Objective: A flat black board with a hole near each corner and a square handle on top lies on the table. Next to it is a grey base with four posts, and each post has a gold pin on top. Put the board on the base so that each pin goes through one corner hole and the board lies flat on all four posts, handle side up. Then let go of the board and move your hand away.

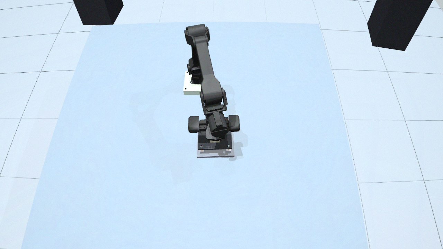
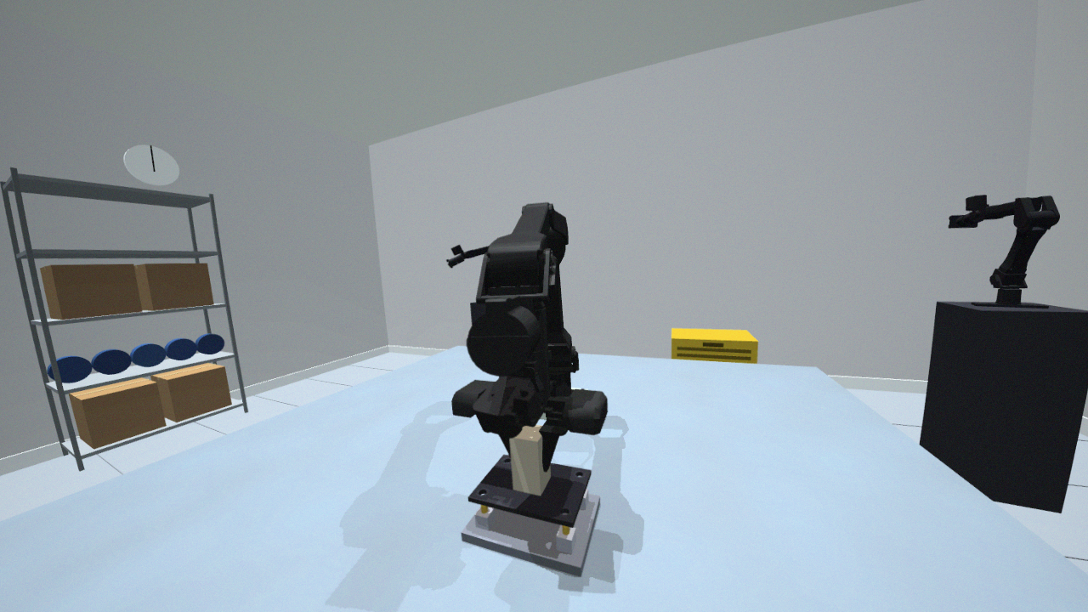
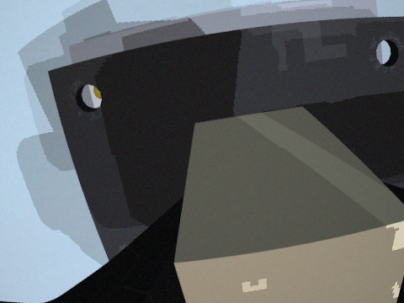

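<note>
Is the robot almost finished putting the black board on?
Nearly! The board is off the table, handle side up, over the grey base. The jaws hold its handle. Gold pins show below it, so it still needs lowering onto the posts, then letting go and moving away.
</note>
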You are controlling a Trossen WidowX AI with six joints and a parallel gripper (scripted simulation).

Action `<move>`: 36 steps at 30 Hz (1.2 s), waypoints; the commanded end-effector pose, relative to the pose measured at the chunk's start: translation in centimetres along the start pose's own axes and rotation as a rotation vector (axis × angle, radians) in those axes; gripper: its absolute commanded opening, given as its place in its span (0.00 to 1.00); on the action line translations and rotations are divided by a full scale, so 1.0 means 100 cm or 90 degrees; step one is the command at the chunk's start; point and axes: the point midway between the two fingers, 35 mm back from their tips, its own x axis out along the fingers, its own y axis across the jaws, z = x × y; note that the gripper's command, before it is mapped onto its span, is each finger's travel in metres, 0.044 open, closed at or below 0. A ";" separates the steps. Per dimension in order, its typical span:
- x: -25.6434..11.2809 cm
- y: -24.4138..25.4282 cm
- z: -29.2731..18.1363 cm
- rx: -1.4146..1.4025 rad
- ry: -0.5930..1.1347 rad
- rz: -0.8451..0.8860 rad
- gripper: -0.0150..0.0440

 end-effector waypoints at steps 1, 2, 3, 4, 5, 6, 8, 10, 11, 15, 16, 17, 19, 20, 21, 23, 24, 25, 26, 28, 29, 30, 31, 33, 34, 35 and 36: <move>0.001 0.000 0.000 0.000 0.000 0.000 0.25; 0.001 0.000 0.000 -0.001 0.000 0.000 0.25; 0.002 0.000 0.000 -0.001 0.000 0.000 0.25; 0.003 0.000 0.000 -0.002 0.000 0.000 0.25; 0.003 0.001 0.000 -0.003 0.000 0.000 0.25; 0.003 0.001 0.001 -0.004 0.000 0.000 0.25; 0.004 0.001 0.001 -0.005 0.000 0.000 0.25; 0.005 0.001 0.001 -0.006 0.000 0.000 0.25; 0.005 0.001 0.001 -0.007 0.000 0.000 0.25; 0.007 0.001 0.001 -0.008 0.000 0.000 0.25; 0.007 0.001 0.001 -0.008 0.000 0.000 0.25; 0.007 0.001 0.001 -0.007 0.000 0.000 0.25; 0.008 0.000 0.001 -0.007 0.000 0.000 0.25; 0.009 0.000 0.001 -0.006 0.000 0.000 0.25; 0.009 0.000 0.001 -0.006 0.000 0.000 0.25; 0.010 0.000 0.001 -0.005 0.000 0.000 0.25; 0.010 0.000 0.001 -0.005 0.000 0.000 0.25; 0.011 0.000 0.001 -0.005 0.000 0.000 0.25; 0.011 0.000 0.001 -0.004 0.000 0.000 0.25; 0.012 0.000 0.001 -0.004 0.000 0.000 0.25; 0.012 0.000 0.001 -0.004 0.000 0.000 0.25; 0.013 0.000 0.001 -0.004 0.000 0.000 0.25; 0.011 0.000 0.000 -0.002 0.001 0.000 0.30; 0.011 0.000 0.000 -0.002 0.001 0.000 0.39; 0.011 0.000 0.000 -0.002 0.001 0.000 0.43; 0.011 0.000 0.000 -0.002 0.001 0.000 0.48; 0.011 0.000 0.000 -0.002 0.001 0.000 0.52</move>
